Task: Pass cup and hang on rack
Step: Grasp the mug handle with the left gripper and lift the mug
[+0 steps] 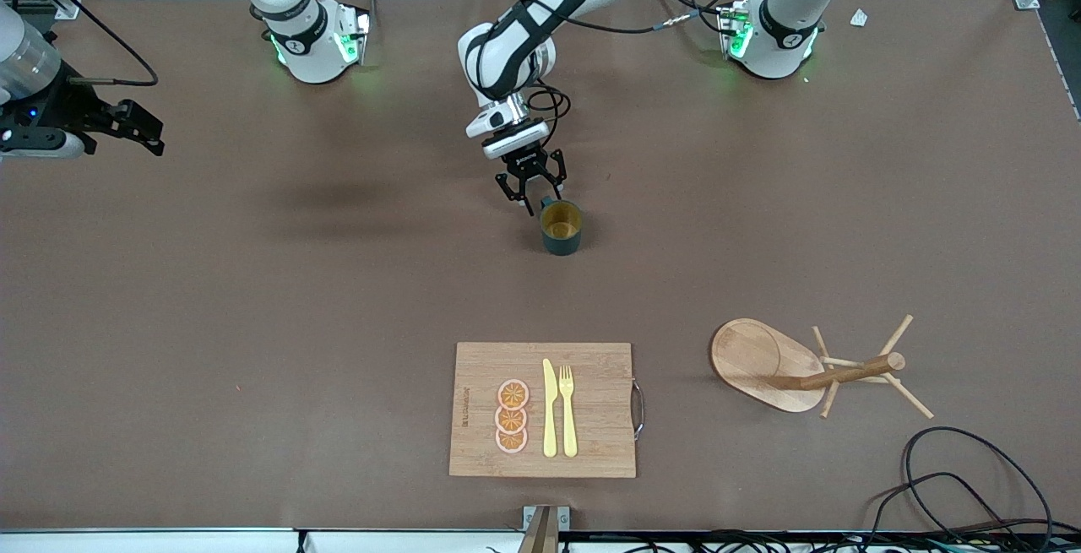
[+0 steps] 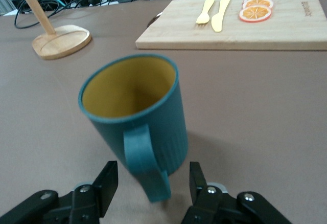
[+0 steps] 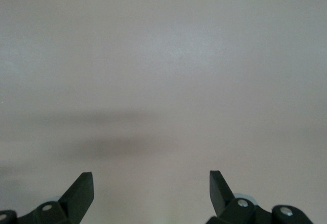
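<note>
Cup (image 1: 560,226), teal with a yellow interior, stands upright on the table (image 1: 253,300) near its middle, farther from the front camera than the cutting board (image 1: 473,443). Left gripper (image 2: 152,188) is low at the cup, its fingers (image 2: 104,185) partly open on either side of the handle (image 2: 145,165), not gripping it. Right gripper (image 3: 152,191) waits wide open and empty over the right arm's end of the table; the rack (image 1: 802,367) stands toward the left arm's end.

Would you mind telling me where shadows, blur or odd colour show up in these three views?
Front view: soft shadows fall on the table beneath the arms, and green light glows at both bases. Left wrist view: the cup is fairly sharp, while the rack and cutting board are softer. Right wrist view: the table looks washed-out grey, with two blurred shadow bands across its left and middle.
</note>
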`<state>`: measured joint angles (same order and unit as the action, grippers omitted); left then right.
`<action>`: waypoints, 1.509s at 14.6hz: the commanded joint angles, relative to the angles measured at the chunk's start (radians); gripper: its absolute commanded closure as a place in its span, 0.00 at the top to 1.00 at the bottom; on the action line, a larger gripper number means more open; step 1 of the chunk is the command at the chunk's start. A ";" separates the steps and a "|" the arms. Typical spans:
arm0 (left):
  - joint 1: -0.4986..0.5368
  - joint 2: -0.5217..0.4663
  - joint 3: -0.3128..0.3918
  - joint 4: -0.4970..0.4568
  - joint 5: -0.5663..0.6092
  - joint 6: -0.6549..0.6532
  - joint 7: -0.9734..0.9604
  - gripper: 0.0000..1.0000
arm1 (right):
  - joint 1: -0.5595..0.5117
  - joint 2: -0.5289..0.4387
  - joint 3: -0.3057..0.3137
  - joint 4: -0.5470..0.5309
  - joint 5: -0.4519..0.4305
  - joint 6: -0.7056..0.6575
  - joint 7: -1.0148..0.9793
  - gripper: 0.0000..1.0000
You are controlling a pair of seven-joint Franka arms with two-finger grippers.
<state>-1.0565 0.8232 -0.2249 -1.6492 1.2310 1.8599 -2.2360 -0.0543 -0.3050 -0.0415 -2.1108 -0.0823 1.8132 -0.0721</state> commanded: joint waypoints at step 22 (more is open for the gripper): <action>0.006 0.013 0.009 0.015 0.051 -0.022 -0.134 0.24 | -0.019 -0.034 -0.018 -0.020 -0.004 0.002 -0.074 1.00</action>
<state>-1.0588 0.8270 -0.2143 -1.6434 1.2693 1.8463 -2.3538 -0.0596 -0.3059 -0.0655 -2.1109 -0.0824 1.8128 -0.1295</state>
